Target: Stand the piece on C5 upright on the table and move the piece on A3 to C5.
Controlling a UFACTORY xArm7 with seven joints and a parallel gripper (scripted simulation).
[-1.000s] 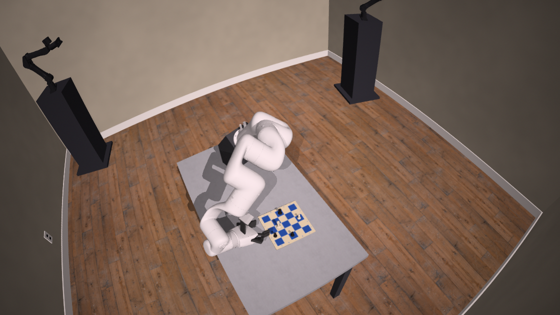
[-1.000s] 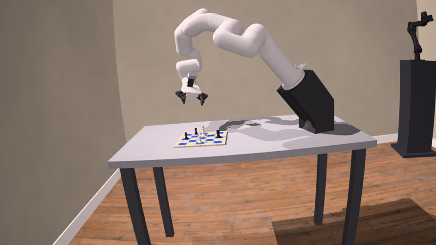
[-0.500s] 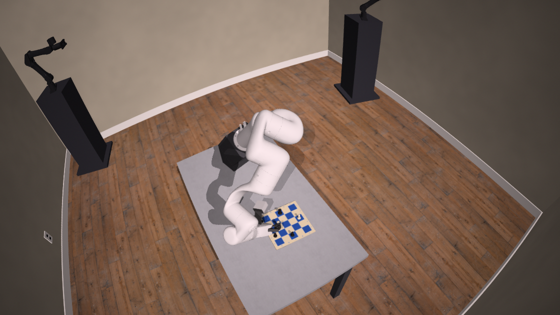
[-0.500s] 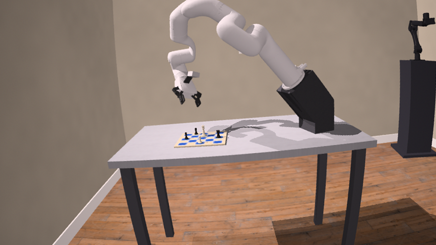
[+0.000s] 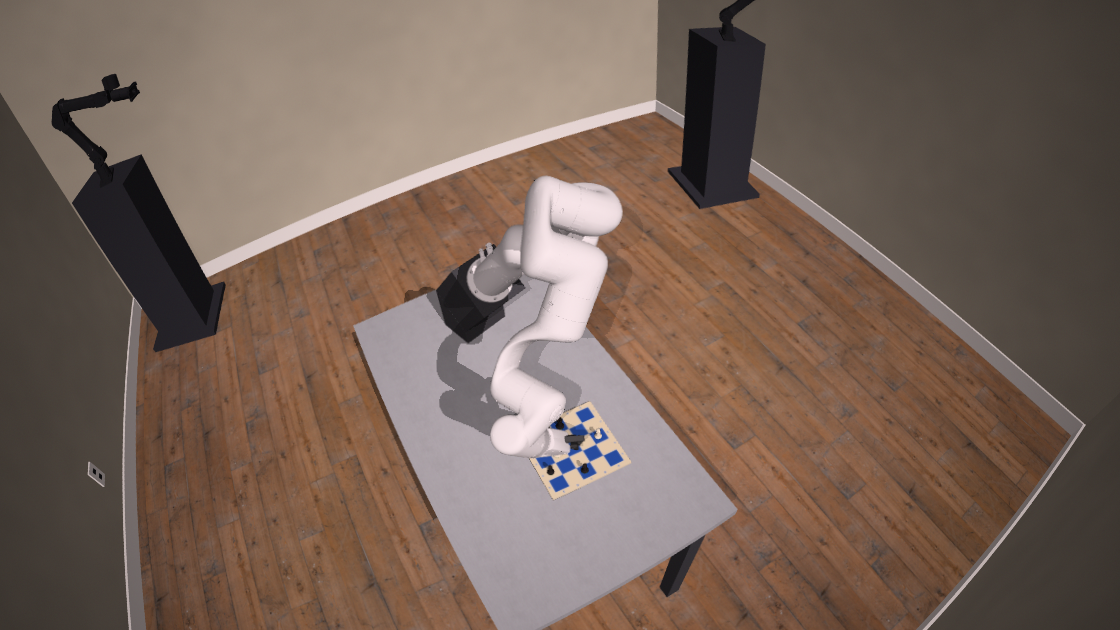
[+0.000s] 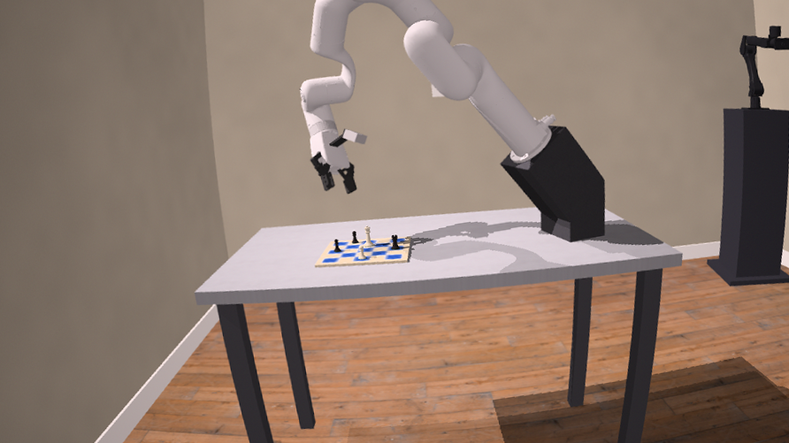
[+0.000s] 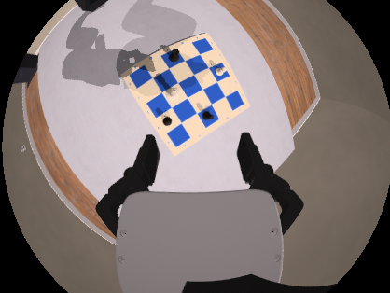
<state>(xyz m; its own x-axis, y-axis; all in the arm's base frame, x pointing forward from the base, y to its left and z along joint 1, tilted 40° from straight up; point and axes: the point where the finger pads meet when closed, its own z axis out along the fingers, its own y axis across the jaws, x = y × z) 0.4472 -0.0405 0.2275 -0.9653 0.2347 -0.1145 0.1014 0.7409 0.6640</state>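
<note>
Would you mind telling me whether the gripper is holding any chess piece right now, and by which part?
Nothing is held: the gripper hangs open above the chessboard, its fingers spread with only table showing between them.
</note>
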